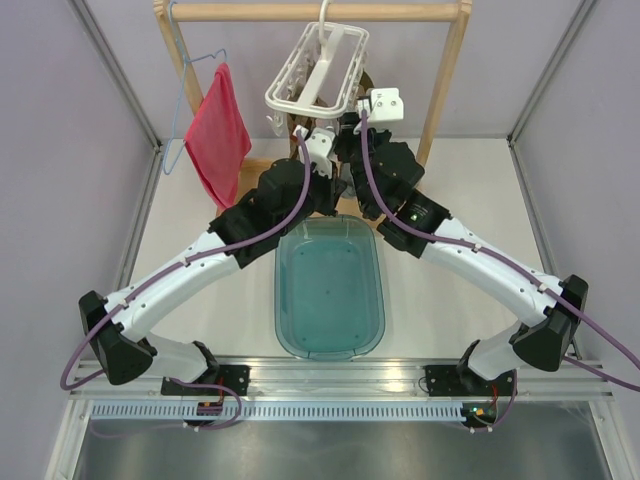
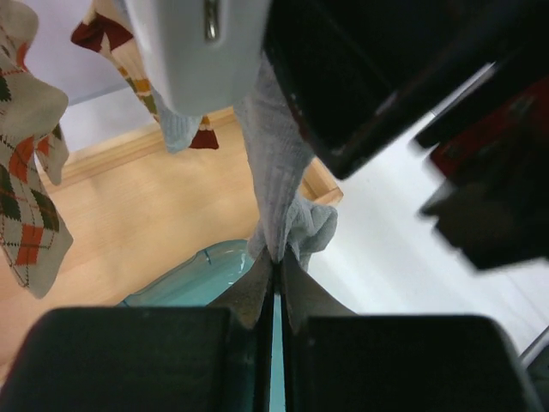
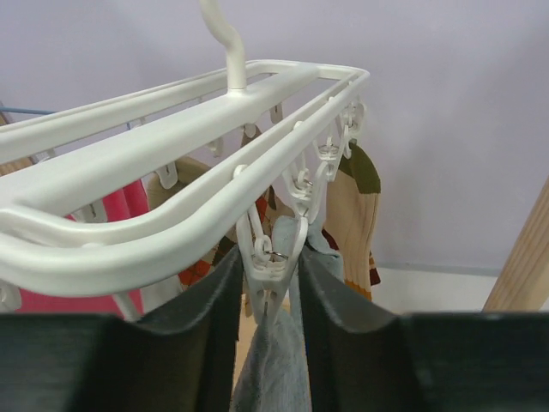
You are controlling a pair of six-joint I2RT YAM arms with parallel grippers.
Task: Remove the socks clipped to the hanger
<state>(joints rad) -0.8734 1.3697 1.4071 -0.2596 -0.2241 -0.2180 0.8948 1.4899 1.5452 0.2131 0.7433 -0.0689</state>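
The white frame hanger (image 1: 315,65) hangs by its hook from the wooden rail, and its frame also fills the right wrist view (image 3: 171,172). My left gripper (image 2: 276,257) is shut on the lower end of a plain grey sock (image 2: 279,163) that hangs from above. My right gripper (image 3: 268,254) has its fingers against both sides of a white clip (image 3: 273,270). That clip pinches the top of the grey sock (image 3: 274,369). Argyle socks (image 2: 30,197) hang to the left. More socks (image 3: 352,215) hang behind the clip. In the top view both grippers (image 1: 345,135) sit under the hanger.
A teal plastic bin (image 1: 330,285) lies on the table below the hanger. A red-pink cloth (image 1: 218,135) hangs on a thin blue wire hanger (image 1: 185,80) at the left of the wooden rack (image 1: 445,80). Lavender-grey walls enclose the table.
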